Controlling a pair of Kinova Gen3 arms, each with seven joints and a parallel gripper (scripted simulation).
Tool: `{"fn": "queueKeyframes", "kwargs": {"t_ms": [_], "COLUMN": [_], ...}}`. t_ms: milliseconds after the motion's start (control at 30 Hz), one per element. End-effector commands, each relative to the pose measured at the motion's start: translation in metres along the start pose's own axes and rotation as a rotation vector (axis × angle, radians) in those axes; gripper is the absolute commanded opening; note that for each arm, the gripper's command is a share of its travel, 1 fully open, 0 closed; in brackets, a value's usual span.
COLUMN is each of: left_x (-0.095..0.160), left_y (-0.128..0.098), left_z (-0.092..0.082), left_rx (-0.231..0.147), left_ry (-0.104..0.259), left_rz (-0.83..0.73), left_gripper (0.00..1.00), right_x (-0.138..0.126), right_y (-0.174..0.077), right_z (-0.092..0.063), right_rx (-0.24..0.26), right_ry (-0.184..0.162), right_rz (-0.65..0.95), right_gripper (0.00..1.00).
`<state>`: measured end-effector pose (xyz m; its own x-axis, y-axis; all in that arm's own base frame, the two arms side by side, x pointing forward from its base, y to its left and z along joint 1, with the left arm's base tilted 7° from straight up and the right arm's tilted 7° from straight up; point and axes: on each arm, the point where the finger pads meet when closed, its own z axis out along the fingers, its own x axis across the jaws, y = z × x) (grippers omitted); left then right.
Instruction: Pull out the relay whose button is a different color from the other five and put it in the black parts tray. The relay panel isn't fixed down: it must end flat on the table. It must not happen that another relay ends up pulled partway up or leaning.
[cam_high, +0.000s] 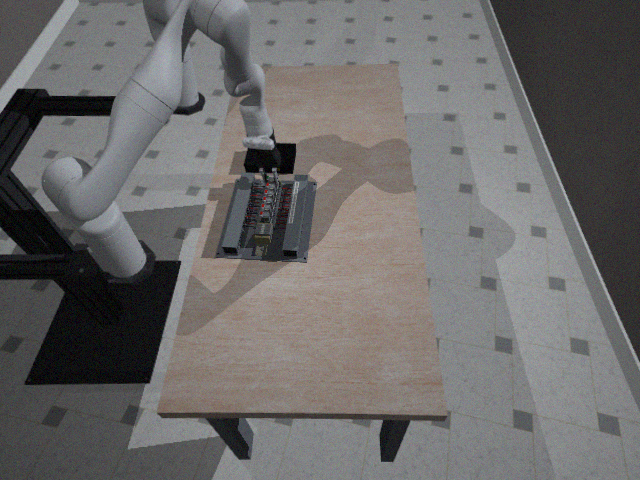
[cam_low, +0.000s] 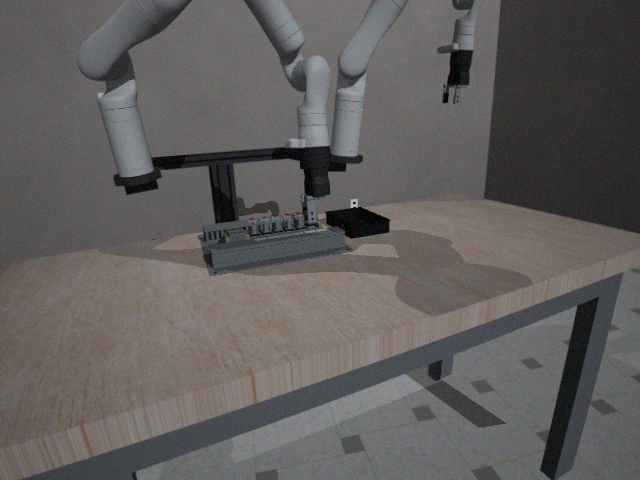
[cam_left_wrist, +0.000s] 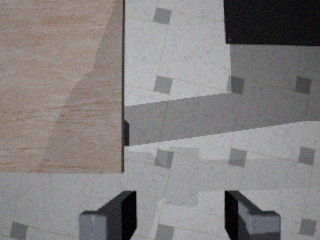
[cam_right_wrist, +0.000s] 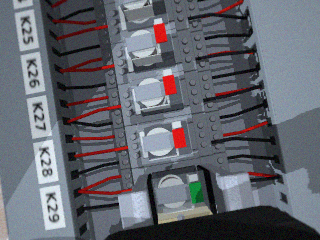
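Currently the right gripper is reaching down at the tray end of the grey relay panel with raised slotted sides. Its fingers are standing partly open, closed onto the clear-cased relay with the green button, one finger pressing each side. That relay is sitting at the end of the panel's row, beside label K29; whether its base is leaving the socket, cannot tell. Five clear-cased relays with red buttons are running along the panel's middle, looking upright and level with each other. Red and black wires are lining both sides of the row. A tan-and-grey block is occupying the panel's other end. The panel is lying on the pale wooden table, appearing flat. The black square parts tray is resting near the panel's gripped end. Well apart from the panel, the left gripper is hanging fully open, holding nothing.
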<state>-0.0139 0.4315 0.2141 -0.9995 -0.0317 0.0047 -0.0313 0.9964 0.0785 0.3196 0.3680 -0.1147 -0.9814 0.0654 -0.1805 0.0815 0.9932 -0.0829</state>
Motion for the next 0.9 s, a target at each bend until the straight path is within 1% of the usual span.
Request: {"fn": "queueKeyframes", "kwargs": {"t_ms": [0,333,633,867], "left_x": [0.0002,0.0002,0.0002,0.0002], "left_y": [0.0004,0.0004,0.0004,0.0004], "left_z": [-0.0007,-0.0007,-0.0007,-0.0007], "left_rx": [-0.002,-0.002,-0.002,-0.002], "left_ry": [0.0,0.0,0.0,0.0], "left_rz": [0.0,0.0,0.0,0.0], "left_gripper": [1.0,1.0,1.0,1.0], "right_x": [-0.001,-0.0012,-0.0019,-0.002], "right_y": [0.0009,0.0009,0.0009,0.0009], "right_z": [-0.001,-0.0011,-0.0012,-0.0012], "right_rx": [-0.002,-0.002,-0.002,-0.002], "right_ry": [0.008,0.015,0.038,0.04], "right_rz": [0.0,0.0,0.0,0.0], "right_gripper": [0.0,0.0,0.0,0.0]}}
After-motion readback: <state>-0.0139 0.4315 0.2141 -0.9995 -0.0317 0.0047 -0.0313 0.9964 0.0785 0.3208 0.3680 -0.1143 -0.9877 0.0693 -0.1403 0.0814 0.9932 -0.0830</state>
